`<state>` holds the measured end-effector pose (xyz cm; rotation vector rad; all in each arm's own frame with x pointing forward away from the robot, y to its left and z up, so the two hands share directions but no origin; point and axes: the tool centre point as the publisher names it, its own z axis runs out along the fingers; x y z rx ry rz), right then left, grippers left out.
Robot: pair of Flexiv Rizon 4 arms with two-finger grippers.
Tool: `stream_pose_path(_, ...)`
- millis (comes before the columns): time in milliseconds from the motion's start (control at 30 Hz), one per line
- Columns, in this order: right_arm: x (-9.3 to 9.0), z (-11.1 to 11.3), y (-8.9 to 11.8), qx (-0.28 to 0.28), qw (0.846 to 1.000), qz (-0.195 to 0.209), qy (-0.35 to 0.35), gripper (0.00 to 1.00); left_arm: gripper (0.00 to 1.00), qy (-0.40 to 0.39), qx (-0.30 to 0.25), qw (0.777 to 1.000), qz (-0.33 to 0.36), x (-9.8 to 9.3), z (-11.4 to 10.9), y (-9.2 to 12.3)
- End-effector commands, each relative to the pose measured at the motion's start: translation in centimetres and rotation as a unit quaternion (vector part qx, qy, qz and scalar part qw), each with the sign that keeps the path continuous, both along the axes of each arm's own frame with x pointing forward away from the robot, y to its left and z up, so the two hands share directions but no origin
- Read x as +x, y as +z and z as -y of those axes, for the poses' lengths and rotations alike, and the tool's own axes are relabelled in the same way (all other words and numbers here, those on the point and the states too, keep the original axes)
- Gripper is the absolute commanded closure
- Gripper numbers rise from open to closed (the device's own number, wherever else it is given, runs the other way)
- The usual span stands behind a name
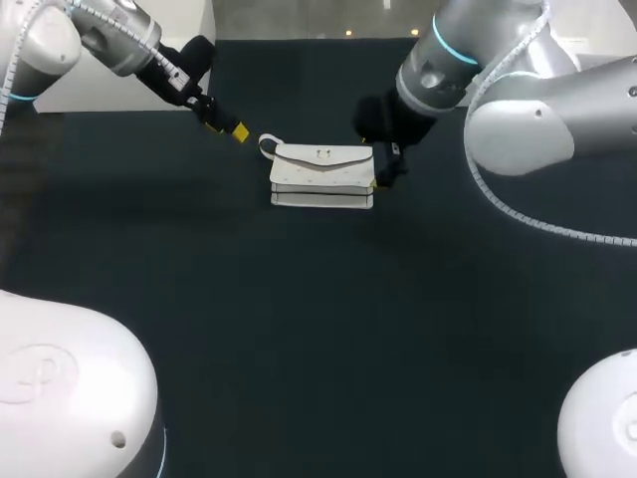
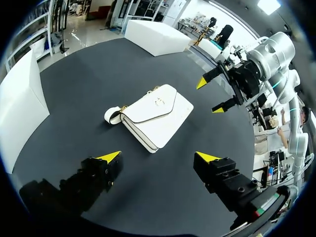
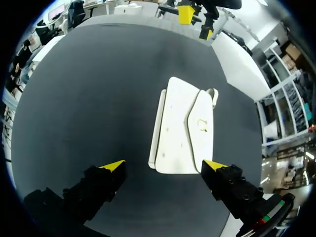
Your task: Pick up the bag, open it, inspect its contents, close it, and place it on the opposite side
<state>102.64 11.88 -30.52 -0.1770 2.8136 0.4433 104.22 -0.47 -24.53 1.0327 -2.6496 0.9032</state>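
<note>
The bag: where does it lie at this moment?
In the head view the bag lies flat at the table's far middle, between the left tool and the right tool; neither grips it.

Head camera: fixed, high behind robot, facing down on bench (image 1: pixel 299 329); bag (image 1: pixel 322 177) upper centre of frame, far. Left wrist camera: faces along left claw (image 2: pixel 158 157), bag ahead, near. Right wrist camera: along right claw (image 3: pixel 164 165), nearer. All share bag.

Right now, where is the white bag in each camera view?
Head view: bag in the upper middle of the picture.
Left wrist view: bag ahead of the left tool.
Right wrist view: bag just ahead of the right tool, untouched.
Shared landmark: its strap loop, at the end nearest the left tool.
</note>
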Motion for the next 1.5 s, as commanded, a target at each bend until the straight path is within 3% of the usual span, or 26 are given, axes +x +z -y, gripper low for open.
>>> stream_pose_path(33, -0.2, -0.1, -0.2, 0.002, 1.0, 0.025, -0.009, 0.0, 0.0, 0.0, 0.0, 1.0, 0.001, -0.1, 0.0, 0.0)
stream_pose_path(267, -0.2, -0.1, -0.2, 0.002, 1.0, 0.025, -0.009, 0.0, 0.0, -0.016, -0.01, 1.0, 0.004, 0.0, 0.1, -0.1)
stream_pose_path(400, -0.5, -1.3, -0.6, -0.006, 0.998, 0.06, -0.011, 0.0, 0.0, -0.025, -0.012, 0.998, 0.062, 0.7, 0.2, -0.2)
stream_pose_path(533, -1.0, -2.1, -1.6, -0.009, 0.997, 0.074, -0.02, 0.0, 0.0, -0.094, -0.007, 0.986, 0.137, 1.2, 0.5, 0.1)
stream_pose_path(933, -1.8, -2.6, -3.6, 0.015, 0.993, 0.107, -0.036, 0.0, 0.0, -0.207, -0.02, 0.953, 0.218, 2.7, 1.2, 0.1)
stream_pose_path(1400, 0.0, -2.2, -5.3, 0.004, 0.989, 0.143, -0.032, 0.0, 0.0, -0.215, -0.021, 0.951, 0.222, 2.9, 1.5, 0.1)
stream_pose_path(1500, 0.5, -2.0, -5.5, 0.004, 0.989, 0.145, -0.034, 0.0, 0.0, -0.25, -0.042, 0.928, 0.274, 2.8, 2.2, -0.1)
